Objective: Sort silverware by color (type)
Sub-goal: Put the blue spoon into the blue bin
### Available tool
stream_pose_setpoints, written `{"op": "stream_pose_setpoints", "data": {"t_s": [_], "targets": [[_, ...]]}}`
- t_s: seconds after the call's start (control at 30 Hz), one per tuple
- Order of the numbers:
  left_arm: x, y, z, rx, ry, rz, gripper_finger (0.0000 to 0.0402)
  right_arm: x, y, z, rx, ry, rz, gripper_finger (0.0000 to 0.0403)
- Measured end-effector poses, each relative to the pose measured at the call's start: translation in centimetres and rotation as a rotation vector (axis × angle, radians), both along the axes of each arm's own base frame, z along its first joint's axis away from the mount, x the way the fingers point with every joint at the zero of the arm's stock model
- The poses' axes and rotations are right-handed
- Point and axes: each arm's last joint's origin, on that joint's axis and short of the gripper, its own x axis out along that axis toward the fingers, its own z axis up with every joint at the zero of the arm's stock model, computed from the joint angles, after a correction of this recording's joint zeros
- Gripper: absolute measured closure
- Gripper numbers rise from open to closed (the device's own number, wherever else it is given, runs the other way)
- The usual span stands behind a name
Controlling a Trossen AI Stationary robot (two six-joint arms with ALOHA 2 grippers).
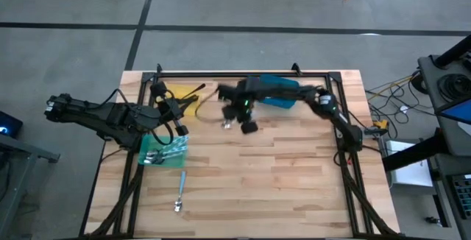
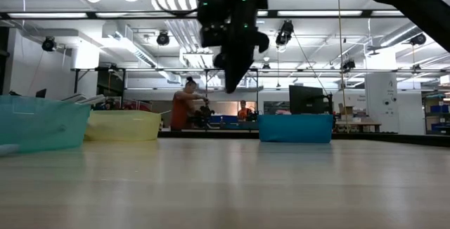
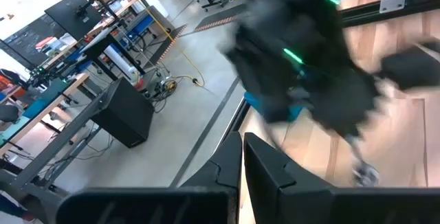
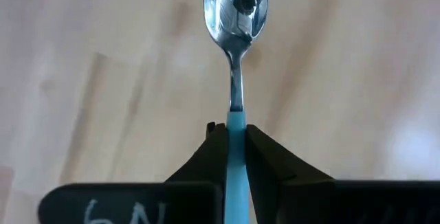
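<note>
- Two arms over the wooden tabletop [image 1: 280,166], and the right tool [image 4: 236,141] has its fingers clamped on a blue-handled spoon [image 4: 235,18], bowl pointing out ahead of the fingertips.
- In the low view that right tool hangs well above the boards, with the blue bin [image 2: 294,127] behind and off to one side of it.
- Left tool [image 3: 242,157] sits pinched tight, nothing between its fingers, hovering by the green bin [image 1: 165,150] and yellow bin [image 1: 182,97].
- Silver pieces [image 1: 152,157] lie in the green bin just under the left tool, though I can't quite count them.
- One silver utensil [image 1: 179,193] rests alone on the boards, well clear of both tools.
</note>
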Motion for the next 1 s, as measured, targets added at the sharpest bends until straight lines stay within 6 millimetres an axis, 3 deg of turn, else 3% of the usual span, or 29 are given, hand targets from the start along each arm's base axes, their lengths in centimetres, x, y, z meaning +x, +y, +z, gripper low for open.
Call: {"op": "stream_pose_setpoints", "data": {"t_s": [0.17, 0.37, 0.47, 0.73, 1.0], "targets": [[0.0, 0.0, 0.0, 0.000, 0.000, -0.001, 0.0402, -3.3, -5.7, 2.8, 0.001, -0.020, -0.184, 0.0382], [0.0, 0.0, 0.0, 0.002, 0.006, -0.001, 0.0402, -8.7, -11.5, 4.1, 0.016, -0.047, -0.399, 0.0382], [0.0, 0.0, -0.1, 0.002, 0.008, -0.001, 0.0402, -11.3, -13.4, 3.7, 0.007, -0.071, -0.488, 0.0382], [0.0, 0.0, -0.1, 0.002, 0.008, -0.001, 0.0402, -16.4, -14.2, 0.6, -0.009, -0.119, -0.599, 0.0382], [0.0, 0.0, -0.1, 0.005, 0.010, -0.002, 0.0402, -18.5, -13.3, -2.4, -0.031, -0.165, -0.654, 0.0383]]}}
